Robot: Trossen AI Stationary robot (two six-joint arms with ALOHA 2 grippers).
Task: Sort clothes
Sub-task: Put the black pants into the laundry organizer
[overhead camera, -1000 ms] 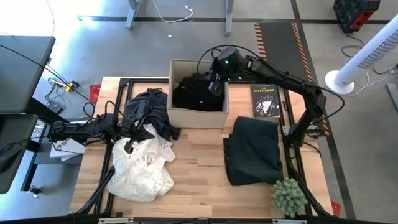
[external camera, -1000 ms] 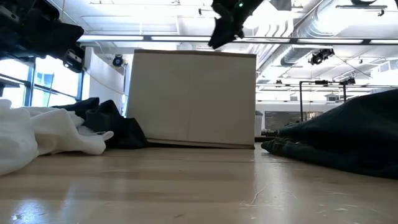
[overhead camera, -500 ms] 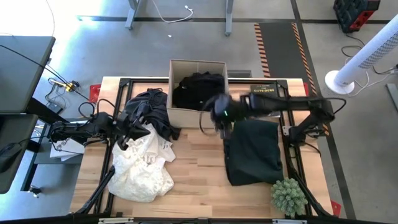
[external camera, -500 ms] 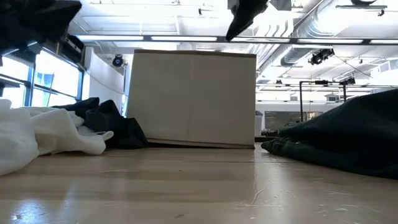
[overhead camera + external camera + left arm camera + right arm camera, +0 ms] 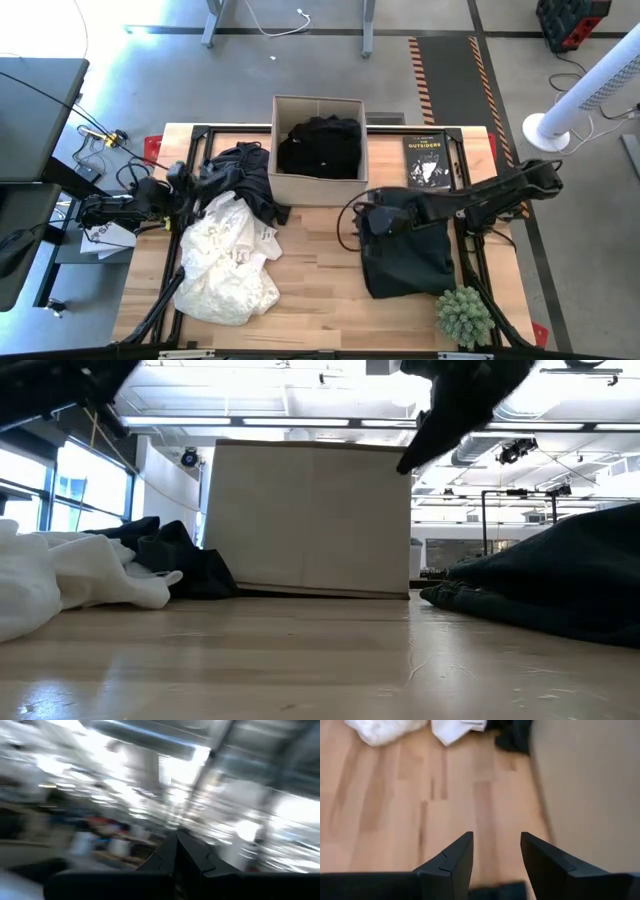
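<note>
Now my right hand [image 5: 368,222] hovering spread and empty over near edge of dark garment [image 5: 408,250] lying on surface [image 5: 320,270] beside box [image 5: 318,150]. Left hand [image 5: 180,190] moving, raised near white clothes [image 5: 228,262], grip unclear. Next: lowering, pinching fabric.

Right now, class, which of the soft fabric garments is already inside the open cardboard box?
The black garment heaped in the cardboard box. The dark garment by the right gripper, the white printed one and the dark one beside it all lie on the wooden table.

left wrist view: motion-blurred | box [image 5: 318,150] floor: hidden by dark clothes [image 5: 320,147] | plant [image 5: 466,318]: wholly in view
</note>
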